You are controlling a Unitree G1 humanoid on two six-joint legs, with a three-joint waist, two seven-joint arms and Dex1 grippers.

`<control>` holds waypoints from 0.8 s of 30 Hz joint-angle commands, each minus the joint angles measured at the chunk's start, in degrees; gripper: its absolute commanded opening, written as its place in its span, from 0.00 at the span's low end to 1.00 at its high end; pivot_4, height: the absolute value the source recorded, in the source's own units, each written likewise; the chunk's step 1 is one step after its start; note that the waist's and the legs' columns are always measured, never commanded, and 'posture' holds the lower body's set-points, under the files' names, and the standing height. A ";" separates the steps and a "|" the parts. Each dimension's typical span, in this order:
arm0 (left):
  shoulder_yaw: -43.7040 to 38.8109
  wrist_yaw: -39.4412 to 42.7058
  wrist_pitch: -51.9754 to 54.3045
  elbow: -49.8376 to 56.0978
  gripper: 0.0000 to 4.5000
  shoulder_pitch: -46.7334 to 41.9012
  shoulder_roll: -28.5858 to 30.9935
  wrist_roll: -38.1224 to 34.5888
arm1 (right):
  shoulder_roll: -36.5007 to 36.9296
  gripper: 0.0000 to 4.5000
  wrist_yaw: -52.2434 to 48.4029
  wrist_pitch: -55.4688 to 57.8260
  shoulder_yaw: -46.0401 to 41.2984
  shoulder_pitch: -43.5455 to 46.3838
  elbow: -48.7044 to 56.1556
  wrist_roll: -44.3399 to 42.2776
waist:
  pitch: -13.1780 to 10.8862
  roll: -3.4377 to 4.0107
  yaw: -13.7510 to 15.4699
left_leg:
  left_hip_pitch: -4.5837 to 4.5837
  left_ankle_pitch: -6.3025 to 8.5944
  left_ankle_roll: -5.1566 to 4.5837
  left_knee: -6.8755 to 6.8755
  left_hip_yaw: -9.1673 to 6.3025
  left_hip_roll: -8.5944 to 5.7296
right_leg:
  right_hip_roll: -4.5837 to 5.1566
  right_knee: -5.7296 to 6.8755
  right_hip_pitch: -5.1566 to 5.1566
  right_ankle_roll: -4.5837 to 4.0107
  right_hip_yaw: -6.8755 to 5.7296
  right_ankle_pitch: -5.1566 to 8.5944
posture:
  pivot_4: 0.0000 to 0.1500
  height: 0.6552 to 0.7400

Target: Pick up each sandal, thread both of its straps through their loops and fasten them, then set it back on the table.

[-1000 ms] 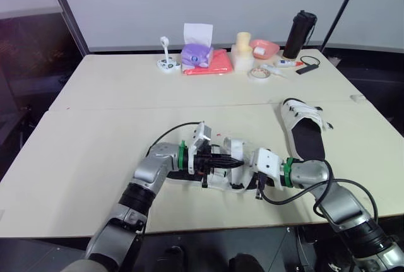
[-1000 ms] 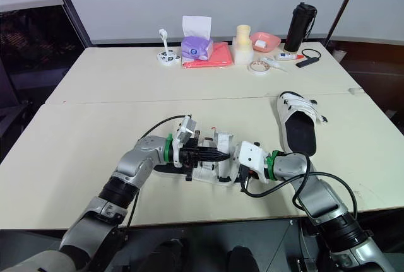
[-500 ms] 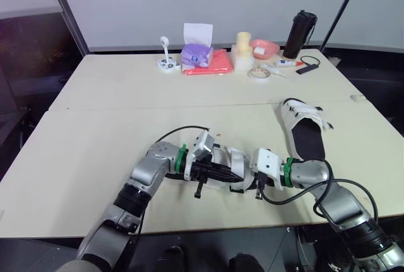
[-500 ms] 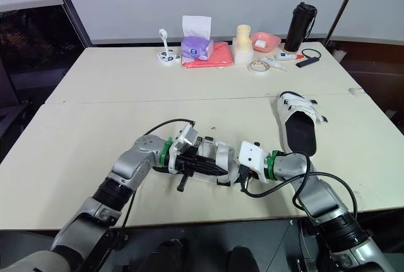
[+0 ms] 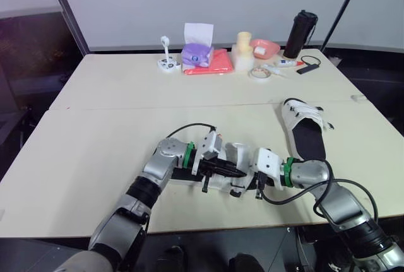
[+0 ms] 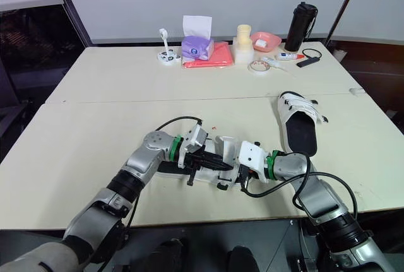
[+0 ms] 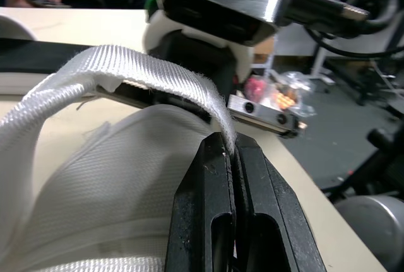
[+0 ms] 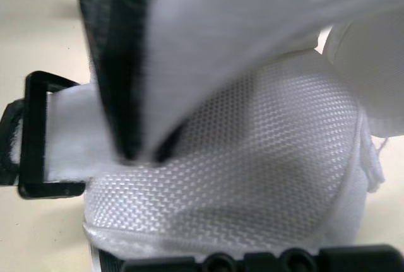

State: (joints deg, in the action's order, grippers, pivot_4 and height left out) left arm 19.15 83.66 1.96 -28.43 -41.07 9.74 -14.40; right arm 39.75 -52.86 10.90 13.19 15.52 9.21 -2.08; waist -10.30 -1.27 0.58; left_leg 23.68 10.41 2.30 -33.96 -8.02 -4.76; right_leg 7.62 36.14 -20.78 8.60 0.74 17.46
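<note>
Counting two sandals (image 5: pixel 235 156) (image 5: pixel 306 136), one clamped strap (image 7: pixel 158 73).

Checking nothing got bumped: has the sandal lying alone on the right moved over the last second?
No. The sandal sits at the same spot, its far end just short of the table seam, as before.

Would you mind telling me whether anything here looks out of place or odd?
Nothing is spilled or damaged. Only the near sandal looks untidy: one strap arches up off it, its end pinched in the shut left hand, not lying flat. The other sandal lies flat on the table.
</note>
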 commanded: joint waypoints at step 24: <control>-0.80 -5.63 -4.20 9.00 0.93 4.79 5.06 0.65 | -0.08 0.00 0.24 0.62 0.98 -0.13 -2.51 1.74 | 0.03 0.04 -0.13 | 0.24 -0.02 -0.02 -0.11 -0.03 0.05 | -0.06 0.06 -0.27 -0.02 0.01 -0.12 | 1.00 1.00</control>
State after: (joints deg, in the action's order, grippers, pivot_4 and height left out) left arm 19.63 78.51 -4.25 -21.99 -36.56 13.84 -12.86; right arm 39.52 -52.64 10.77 13.36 15.85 8.74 -1.86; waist -10.27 -1.23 0.45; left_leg 23.92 10.39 2.29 -34.07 -8.04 -4.71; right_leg 7.57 36.21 -21.06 8.58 0.76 17.34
